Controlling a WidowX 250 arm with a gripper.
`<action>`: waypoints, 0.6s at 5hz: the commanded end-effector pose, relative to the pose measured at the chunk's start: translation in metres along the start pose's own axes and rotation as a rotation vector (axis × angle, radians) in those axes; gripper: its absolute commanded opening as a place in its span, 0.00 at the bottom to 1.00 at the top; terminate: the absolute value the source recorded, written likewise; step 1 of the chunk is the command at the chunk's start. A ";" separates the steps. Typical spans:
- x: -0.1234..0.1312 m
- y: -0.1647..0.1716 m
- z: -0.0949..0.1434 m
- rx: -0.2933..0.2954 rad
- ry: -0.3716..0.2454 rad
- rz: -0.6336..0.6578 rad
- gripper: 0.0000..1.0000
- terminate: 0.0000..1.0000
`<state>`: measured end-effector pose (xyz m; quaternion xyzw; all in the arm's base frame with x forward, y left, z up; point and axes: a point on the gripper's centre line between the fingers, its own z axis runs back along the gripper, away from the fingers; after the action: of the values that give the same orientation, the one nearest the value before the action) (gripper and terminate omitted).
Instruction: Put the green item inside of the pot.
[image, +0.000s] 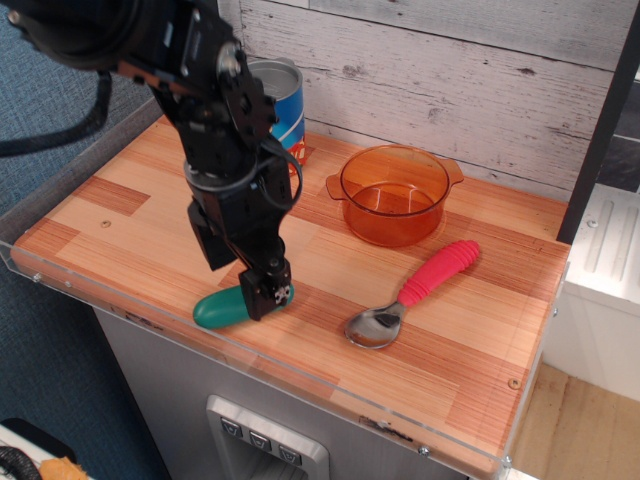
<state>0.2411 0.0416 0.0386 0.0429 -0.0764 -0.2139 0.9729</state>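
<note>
The green item (217, 309) is a smooth teal-green capsule lying near the table's front edge. Its left half shows; most of the rest is hidden by my gripper. My black gripper (245, 285) has come down onto it, jaws still apart, with one finger (268, 292) in front of the capsule's right part. The fingers do not look closed on it. The pot (394, 195) is a translucent orange round pot with two small side handles. It stands empty at the back, to the right of my gripper.
A blue soup can (282, 112) stands at the back, partly behind my arm. A spoon with a pink handle (415, 290) lies right of the capsule. A clear acrylic lip (330, 385) runs along the table's front edge. A wooden plank wall stands behind.
</note>
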 end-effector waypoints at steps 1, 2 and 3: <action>-0.002 -0.004 -0.010 0.009 0.004 -0.043 1.00 0.00; -0.005 -0.001 -0.015 -0.016 0.010 -0.042 1.00 0.00; -0.006 0.001 -0.020 -0.024 0.016 -0.037 1.00 0.00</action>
<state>0.2331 0.0443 0.0106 0.0266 -0.0503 -0.2338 0.9706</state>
